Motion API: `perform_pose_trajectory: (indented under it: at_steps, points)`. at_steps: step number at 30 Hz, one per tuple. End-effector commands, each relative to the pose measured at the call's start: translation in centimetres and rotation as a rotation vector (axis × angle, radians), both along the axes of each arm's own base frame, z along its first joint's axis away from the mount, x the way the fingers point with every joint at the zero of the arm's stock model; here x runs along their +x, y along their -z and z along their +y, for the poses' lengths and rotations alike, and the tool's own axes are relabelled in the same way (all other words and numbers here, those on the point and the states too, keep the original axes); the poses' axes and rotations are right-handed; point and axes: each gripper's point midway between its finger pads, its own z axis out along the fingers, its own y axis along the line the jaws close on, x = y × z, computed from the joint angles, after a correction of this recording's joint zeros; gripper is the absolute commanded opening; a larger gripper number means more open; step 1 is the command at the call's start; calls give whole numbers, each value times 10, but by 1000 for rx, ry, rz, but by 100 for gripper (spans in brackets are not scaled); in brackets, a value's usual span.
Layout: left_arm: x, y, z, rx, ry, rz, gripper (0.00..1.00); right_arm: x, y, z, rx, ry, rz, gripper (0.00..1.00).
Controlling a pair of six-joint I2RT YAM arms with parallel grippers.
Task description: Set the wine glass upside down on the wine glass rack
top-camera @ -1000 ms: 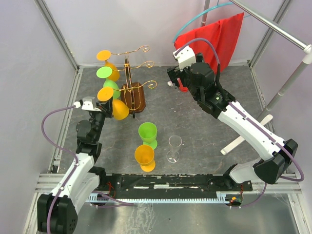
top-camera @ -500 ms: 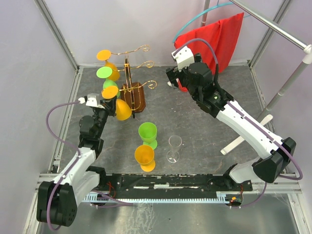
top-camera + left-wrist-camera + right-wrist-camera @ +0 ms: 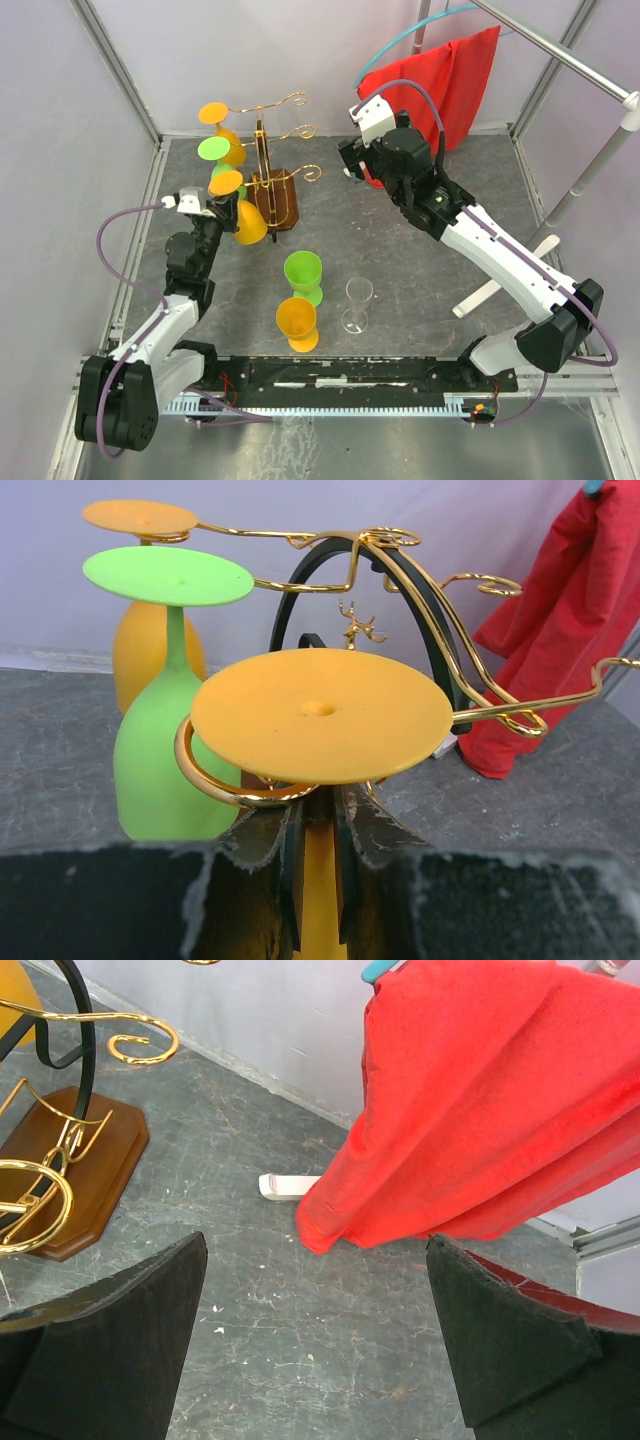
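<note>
- Item under task: the orange wine glass (image 3: 320, 715) is inverted, foot uppermost and bowl hanging below, at the left side of the wine glass rack (image 3: 272, 200).
- Left claw (image 3: 318, 820): closed narrow on the stem just under the foot. The stem is pinched between the two fingers (image 3: 262, 880).
- Seating: from the left wrist view the foot lies directly over a gold wire loop (image 3: 215, 780) at the end of one arm. Whether the foot bears on the wire or clears it cannot be told.
- Right claw (image 3: 310, 1360): jaws wide apart and holding nothing, over the back of the table (image 3: 400, 260) near the red cloth (image 3: 480, 1110), well apart from the rack.
- Neighbouring stock: a green glass (image 3: 165, 750) and a further orange glass (image 3: 150, 650) hang inverted on adjacent arms, close to the held one. Three glasses stand upright on the table: green (image 3: 303, 272), orange (image 3: 296, 320) and clear (image 3: 357, 303).
- Handling assessment: the glass is opaque and smooth, judged rigid and light, probably plastic. The stem is thin and likely slippery, so it could twist in the grip.
- Grip assessment: the stem is the right place to hold, with the foot left free to catch on the wire.
- Risk: the wire arms look thin and springy and the rack small. A sideways push could rock it or knock the green glass.
</note>
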Motion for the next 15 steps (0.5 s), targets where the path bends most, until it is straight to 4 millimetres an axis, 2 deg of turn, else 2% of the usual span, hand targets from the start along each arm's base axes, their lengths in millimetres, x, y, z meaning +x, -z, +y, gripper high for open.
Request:
perform_pose_trajectory:
  at_steps: [1, 10, 15]
  points:
    - [6, -29, 16, -13, -96, -92, 3, 3, -22, 0, 55, 2, -47, 98]
    - [-6, -24, 39, 28, -211, -89, 3, 4, -19, -3, 44, 9, -42, 98]
    - [-14, -23, 42, 35, -224, -87, 3, 5, -18, -2, 44, 5, -39, 98]
